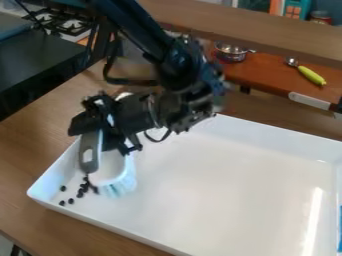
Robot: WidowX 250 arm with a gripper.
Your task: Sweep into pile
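The gripper [110, 127] hangs over the left corner of the white tray [220, 192], shut on the grey handle of a brush. The brush [107, 165] is white with a grey handle, and its pale blue-white bristles point down at the tray floor. Several small dark pieces [81, 191] lie loosely grouped just left of the bristles, near the tray's left corner. Some of them sit close against the brush head's lower left edge.
The tray's raised walls surround the work area on the wooden table [27, 175]. Behind, on an orange-brown surface, stand a metal pot [232, 52] and a utensil with a yellow-green handle [311, 75]. A blue object [340, 227] shows at the right edge.
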